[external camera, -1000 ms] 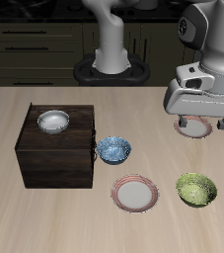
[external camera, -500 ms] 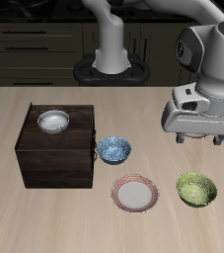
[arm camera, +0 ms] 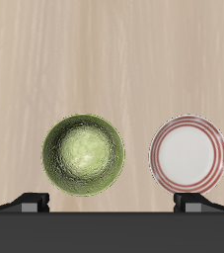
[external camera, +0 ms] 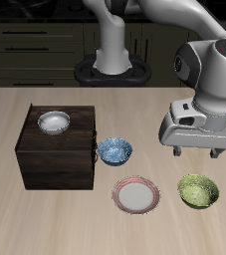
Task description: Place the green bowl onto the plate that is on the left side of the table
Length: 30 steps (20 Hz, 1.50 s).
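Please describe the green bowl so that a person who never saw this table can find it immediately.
Start at the dark wooden box on the table. Near the table's front edge a red-rimmed plate lies; the green bowl sits beside it, on the side away from the box. It is the only olive-green, mottled bowl; the others are blue and white.
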Tool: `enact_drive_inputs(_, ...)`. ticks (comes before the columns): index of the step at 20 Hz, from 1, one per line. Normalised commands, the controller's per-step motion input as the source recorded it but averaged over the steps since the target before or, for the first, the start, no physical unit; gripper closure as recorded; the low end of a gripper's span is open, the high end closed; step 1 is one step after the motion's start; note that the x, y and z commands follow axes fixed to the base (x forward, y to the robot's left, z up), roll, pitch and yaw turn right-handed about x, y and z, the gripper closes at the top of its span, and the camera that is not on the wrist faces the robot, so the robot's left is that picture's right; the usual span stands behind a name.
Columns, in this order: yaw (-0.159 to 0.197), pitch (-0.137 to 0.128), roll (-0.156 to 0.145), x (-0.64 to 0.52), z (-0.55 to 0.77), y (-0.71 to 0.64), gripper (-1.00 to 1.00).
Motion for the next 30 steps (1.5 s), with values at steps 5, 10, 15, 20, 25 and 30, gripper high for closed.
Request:
enact_drive_inputs(5,0.011,0.027,-0.010,0.07,-0.30,-0.04,-1.00)
enact_drive_inputs(10,-0.014,0.026,-0.006,0.01,-0.22,0.01,-1.00)
enact_drive_inputs(15,-0.002,0.038,0.006,-0.02,-0.26,0.02,-1.00)
enact_drive_inputs(20,-0.005,0.042,-0.007,0.03,-0.30,-0.04,-1.00)
enact_drive_inputs(25,0.005,0.030,0.000,0.00,-0.27,-0.02,-1.00)
enact_drive_inputs(30,0.006,0.026,0.004,-0.04,-0.26,0.00,-1.00)
